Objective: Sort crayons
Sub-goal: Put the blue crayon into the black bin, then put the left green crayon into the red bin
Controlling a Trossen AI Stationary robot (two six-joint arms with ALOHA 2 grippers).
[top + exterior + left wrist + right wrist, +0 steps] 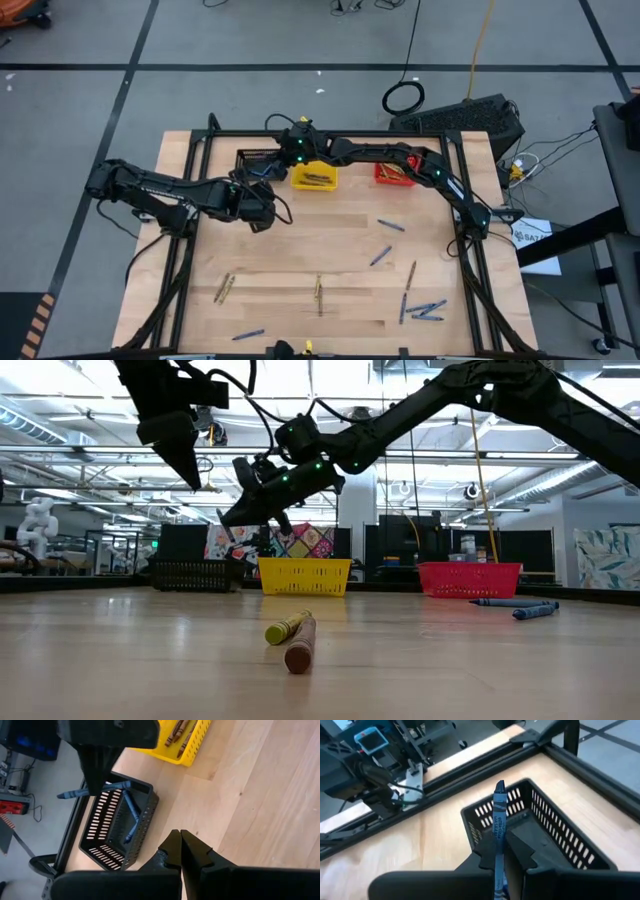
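My right gripper [268, 166] reaches across the far side of the table and is shut on a blue crayon [498, 820] above the black basket [555, 837]. Another blue crayon [131, 812] lies inside that basket. The yellow basket [315, 186] holds brown crayons. The red basket [380, 172] stands to its right. My left gripper [180, 840] hovers shut and holding nothing, just nearer than the black and yellow baskets. Loose crayons lie on the near half of the table, blue ones [390, 226] and olive ones [225, 288]. My right gripper pinches the blue crayon about its wrapped middle [496, 840] between its two fingers. The fingers [95, 775] come from the table's right, slanting slightly down, and lie across the crayon. It sticks out on both sides of them. It hangs clear above the black basket.
The three baskets stand in a row along the far edge, inside a black frame rail [330, 135]. An olive and a brown crayon [292, 638] lie near the front edge. Two blue crayons [520, 607] lie toward the right. The table's middle is bare wood [330, 230].
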